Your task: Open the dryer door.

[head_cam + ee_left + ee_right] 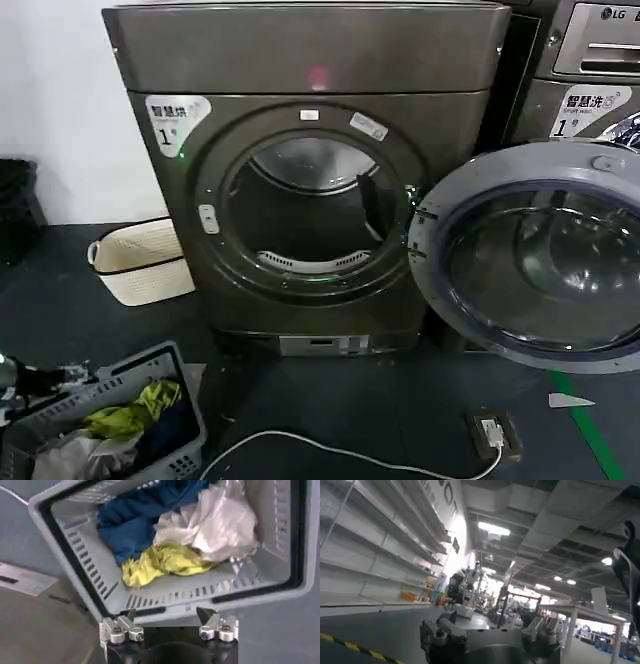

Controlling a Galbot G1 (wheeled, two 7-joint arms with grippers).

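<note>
The dryer door (535,255) stood fully open, swung out at 3 o'clock of the drum opening, its grey plastic inner side and dark glass centre facing the head camera. The dryer (310,170) occupied the centre of the head view, with a small red light on its plain top panel and a white "1" sticker (175,120) at its 10 o'clock corner; the drum (312,205) was exposed. Behind the open door, at 2 o'clock, stood the LG-logo machine (590,70). A cream basket (140,262) sat on the floor at 9 o'clock of the dryer. A grey laundry basket (75,560) lay at 7 o'clock, holding blue, yellow and pale garments (165,535). A white cable (330,452) and a small adapter (492,434) lay on the floor at 6 o'clock. The left end effector (167,625) hovered just above the rim of the grey laundry basket, fingers spread and gripping nothing. The right end effector (487,630) pointed away toward a room with shelving (375,545) and ceiling lights, fingers spread and likewise empty.
</note>
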